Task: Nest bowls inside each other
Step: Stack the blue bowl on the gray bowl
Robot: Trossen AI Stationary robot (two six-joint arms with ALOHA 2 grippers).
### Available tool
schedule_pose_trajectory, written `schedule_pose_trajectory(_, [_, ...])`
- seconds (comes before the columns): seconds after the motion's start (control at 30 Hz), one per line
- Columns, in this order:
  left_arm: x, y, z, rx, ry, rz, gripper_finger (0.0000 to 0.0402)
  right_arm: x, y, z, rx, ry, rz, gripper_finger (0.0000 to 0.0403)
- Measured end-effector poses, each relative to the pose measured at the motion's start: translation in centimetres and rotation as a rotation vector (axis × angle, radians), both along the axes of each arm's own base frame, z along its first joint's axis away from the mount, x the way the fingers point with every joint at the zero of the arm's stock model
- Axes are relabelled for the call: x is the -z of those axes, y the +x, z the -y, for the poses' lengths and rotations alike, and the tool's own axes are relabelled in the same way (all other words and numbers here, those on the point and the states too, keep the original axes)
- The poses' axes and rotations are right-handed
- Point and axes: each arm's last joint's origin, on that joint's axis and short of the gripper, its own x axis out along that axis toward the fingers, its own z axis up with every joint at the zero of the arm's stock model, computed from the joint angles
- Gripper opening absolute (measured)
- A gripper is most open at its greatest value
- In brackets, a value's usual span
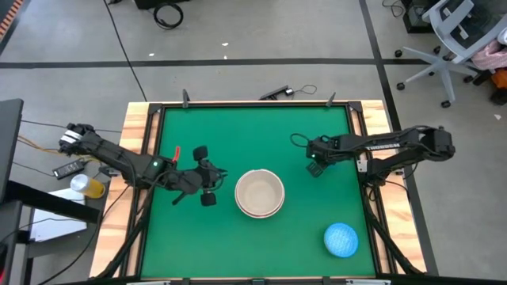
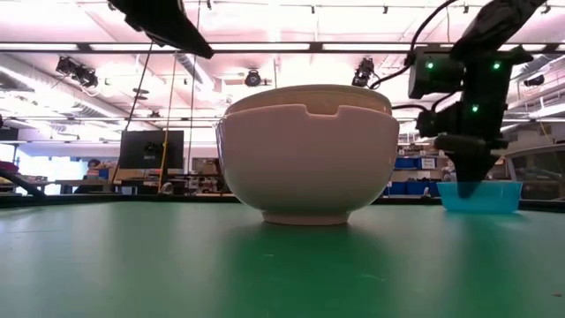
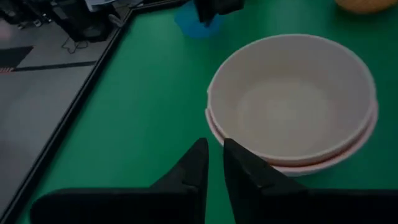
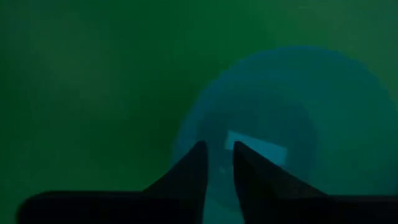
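Note:
A cream bowl (image 3: 292,102) sits nested in a larger white bowl (image 3: 351,146) at the table's middle (image 1: 260,192); the stack rests on the white bowl's foot (image 2: 307,216). My left gripper (image 3: 214,149) hovers just left of the stack (image 1: 218,176), fingers nearly together, with nothing between them. A small see-through blue bowl (image 2: 496,198) stands upright at the right. My right gripper (image 2: 468,172) reaches down into it from above (image 4: 217,152). A speckled blue bowl (image 1: 341,240) sits near the front right corner. My right gripper is closing on the small blue bowl's wall (image 4: 186,155) at one side of its rim, fingers pointing steeply down from above. The picture is too blurred to show whether one finger is inside. The bowl stands on the table on its base.
The green mat (image 1: 198,237) has a raised black frame (image 1: 139,158) around it. A tan-orange rounded thing (image 3: 364,5) shows at the edge of the left wrist view. Open mat lies at the front left and along the far side.

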Motion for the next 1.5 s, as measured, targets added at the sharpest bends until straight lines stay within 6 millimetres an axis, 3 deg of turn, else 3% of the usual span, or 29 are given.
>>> schedule_pose_trajectory(0.17, [-0.4, 0.5, -1.0, -0.041, 0.003, 0.044, 0.0052, 0.2, 0.7, 0.1, -0.033, 0.006, 0.013, 0.0017])
schedule_pose_trajectory(0.27, [-0.7, 0.8, -1.5, -0.065, -0.001, 0.075, 0.0052, -1.0, 1.0, 0.3, -0.023, -0.074, 0.044, 0.0008])
schedule_pose_trajectory(0.5, [-0.8, 0.9, -2.4, -0.192, -0.027, 0.130, 0.0052, -3.6, 0.9, 0.3, -0.015, -0.124, 0.155, 0.0085])
schedule_pose_trajectory(0.7, [-0.8, 1.6, -2.4, -0.263, -0.044, 0.199, 0.0053, -2.6, 0.5, -0.6, -0.033, -0.027, 0.139, 0.0161])
schedule_pose_trajectory(0.87, [0.3, 3.4, -1.6, -0.200, -0.043, 0.195, 0.0053, -1.4, 0.5, -1.0, -0.056, 0.012, 0.086, 0.0180])
schedule_pose_trajectory(1.03, [1.5, 4.4, -1.3, -0.189, -0.033, 0.162, 0.0053, 0.1, 0.7, -0.9, -0.054, -0.002, 0.006, 0.0136])
schedule_pose_trajectory(1.2, [1.3, 4.3, -1.3, -0.184, -0.036, 0.166, 0.0053, -0.2, 1.8, -1.2, -0.134, 0.020, 0.037, 0.0025])
schedule_pose_trajectory(1.3, [1.0, 4.1, -1.0, -0.166, -0.028, 0.172, 0.0053, -2.1, 3.4, -1.9, -0.215, 0.004, 0.112, 0.0017])
schedule_pose_trajectory(1.5, [0.8, 3.9, -1.0, -0.166, 0.001, 0.176, 0.0053, -8.2, 6.9, -4.8, -0.396, -0.106, 0.301, 0.0009])
